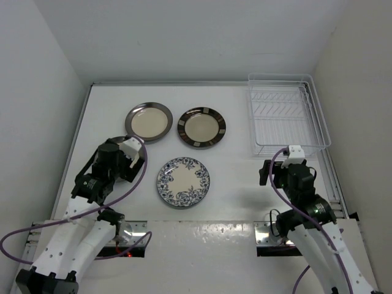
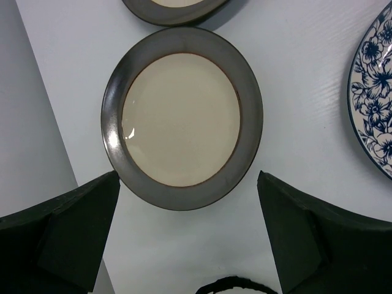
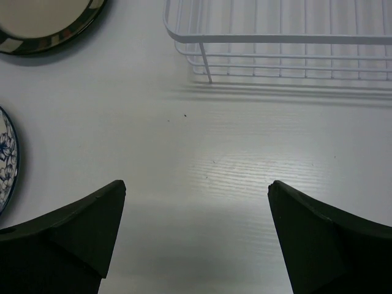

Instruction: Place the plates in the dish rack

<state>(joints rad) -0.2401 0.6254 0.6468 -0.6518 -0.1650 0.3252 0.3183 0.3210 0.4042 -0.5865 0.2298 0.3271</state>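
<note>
Four plates lie flat on the white table. Two cream plates with dark metallic rims are at the left. The cream plate with the brown patch-marked rim (image 1: 201, 127) (image 3: 46, 21) is beside the farther one. The white plate with the blue floral pattern (image 1: 183, 182) (image 2: 373, 92) (image 3: 6, 159) is nearer the front. The white wire dish rack (image 1: 285, 116) (image 3: 275, 37) stands at the back right with nothing in it. My left gripper (image 1: 130, 147) (image 2: 187, 180) is open, just short of the nearer metallic-rimmed plate. My right gripper (image 1: 294, 153) (image 3: 196, 187) is open over bare table, in front of the rack.
White walls close in the table on the left, back and right. The rack sits close to the right wall. A purple cable (image 1: 138, 184) loops beside the left arm.
</note>
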